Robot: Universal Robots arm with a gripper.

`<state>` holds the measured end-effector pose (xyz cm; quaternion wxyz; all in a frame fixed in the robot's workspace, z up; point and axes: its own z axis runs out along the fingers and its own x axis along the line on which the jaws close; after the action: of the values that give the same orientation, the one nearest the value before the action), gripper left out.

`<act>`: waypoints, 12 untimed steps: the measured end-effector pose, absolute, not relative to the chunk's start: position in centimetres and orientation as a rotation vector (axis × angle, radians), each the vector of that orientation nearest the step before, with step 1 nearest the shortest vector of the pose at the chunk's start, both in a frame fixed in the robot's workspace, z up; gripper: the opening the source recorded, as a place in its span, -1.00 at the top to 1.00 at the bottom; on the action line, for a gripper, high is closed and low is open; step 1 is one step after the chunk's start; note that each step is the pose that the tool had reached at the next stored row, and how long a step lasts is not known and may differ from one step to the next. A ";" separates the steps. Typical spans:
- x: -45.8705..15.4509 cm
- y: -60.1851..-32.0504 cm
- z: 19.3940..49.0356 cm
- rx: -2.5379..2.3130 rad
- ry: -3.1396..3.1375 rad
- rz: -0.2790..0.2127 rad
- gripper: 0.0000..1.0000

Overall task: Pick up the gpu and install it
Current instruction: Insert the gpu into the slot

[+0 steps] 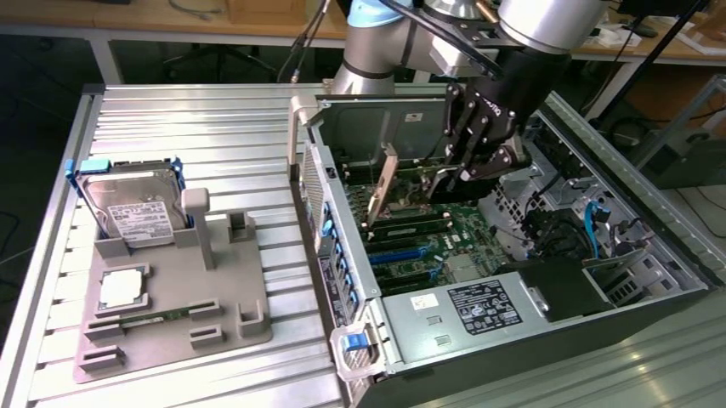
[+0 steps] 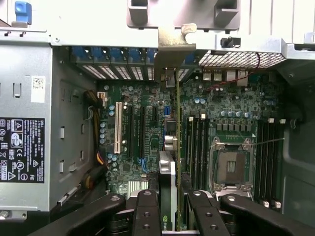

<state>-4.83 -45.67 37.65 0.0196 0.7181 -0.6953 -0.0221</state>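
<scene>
I have the card [image 2: 168, 191] pinched edge-on in the gripper [image 2: 167, 211], its fingers [image 2: 146, 214] clamped on either side, hanging inside the open computer case [image 1: 340, 255] just above the motherboard [image 2: 142, 142]. Its silver bracket [image 2: 173, 49] is still short of the case's rear slots. I'd judge it stiff, light and fragile, best held by the cooler block, clear of the contacts. The bottom edge and the slot under it are hidden, so I can't tell whether it's seated.

Bright even overhead light, soft shadows, both views sharp.
</scene>
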 end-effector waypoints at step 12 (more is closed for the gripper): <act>-4.8 -45.7 37.0 2.228 -2.158 -0.068 0.47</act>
<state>-4.83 -45.66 36.98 0.0197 0.7181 -0.6953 -0.0221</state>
